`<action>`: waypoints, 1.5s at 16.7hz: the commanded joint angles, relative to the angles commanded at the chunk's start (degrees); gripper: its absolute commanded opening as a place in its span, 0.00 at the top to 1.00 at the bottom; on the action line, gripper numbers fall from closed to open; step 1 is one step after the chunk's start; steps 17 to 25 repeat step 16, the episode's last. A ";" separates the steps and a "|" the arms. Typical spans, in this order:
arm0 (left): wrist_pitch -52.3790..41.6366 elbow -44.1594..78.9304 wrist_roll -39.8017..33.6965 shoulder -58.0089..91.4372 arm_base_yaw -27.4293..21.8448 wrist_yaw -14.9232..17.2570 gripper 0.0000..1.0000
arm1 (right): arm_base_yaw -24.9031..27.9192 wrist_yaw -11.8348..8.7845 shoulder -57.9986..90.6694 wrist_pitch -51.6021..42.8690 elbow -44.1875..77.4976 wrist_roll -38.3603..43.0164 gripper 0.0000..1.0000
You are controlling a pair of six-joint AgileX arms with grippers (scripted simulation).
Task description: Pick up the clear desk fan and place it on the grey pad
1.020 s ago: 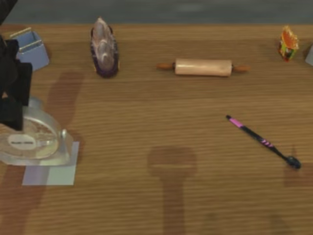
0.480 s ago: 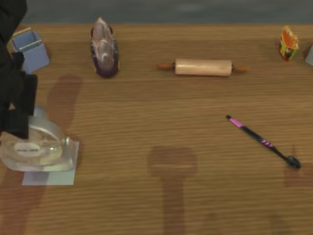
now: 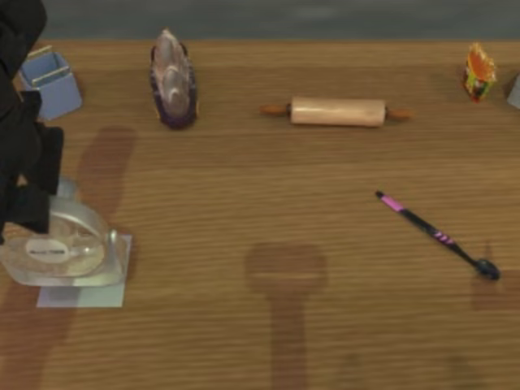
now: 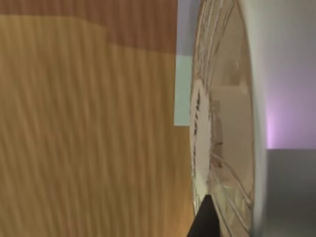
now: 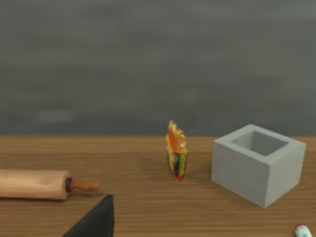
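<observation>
The clear desk fan (image 3: 63,250) stands upright at the table's left edge, its round silvery rim covering most of the grey pad (image 3: 81,295). Only the pad's near strip and right edge show. My left gripper (image 3: 34,210) is at the fan's far rim, shut on it. In the left wrist view the fan (image 4: 222,123) fills the right side of the frame edge-on, with one dark fingertip (image 4: 204,221) against its face and the pad (image 4: 183,89) behind it. The other finger is hidden. My right gripper (image 5: 140,232) hangs off the table's far right, open and holding nothing.
A blue-grey open box (image 3: 50,81) stands just behind the left arm. Along the far edge are a purple-and-cream iron-shaped object (image 3: 172,80), a rolling pin (image 3: 337,111) and an orange packet (image 3: 479,73). A toothbrush (image 3: 437,236) lies right of centre. A grey box (image 5: 256,163) stands far right.
The fan has come down upright over the grey pad, shifting slightly towards the table's front. My left gripper has followed it, still shut on the rim.
</observation>
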 joint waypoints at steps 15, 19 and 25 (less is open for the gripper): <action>0.00 0.00 0.00 0.00 0.00 0.00 0.00 | 0.00 0.00 0.00 0.00 0.00 0.00 0.00; 0.00 0.00 0.00 0.00 0.00 0.00 0.00 | 0.00 0.00 0.00 0.00 0.00 0.00 0.00; 0.00 0.00 0.00 0.00 0.00 0.00 0.00 | 0.00 0.00 0.00 0.00 0.00 0.00 0.00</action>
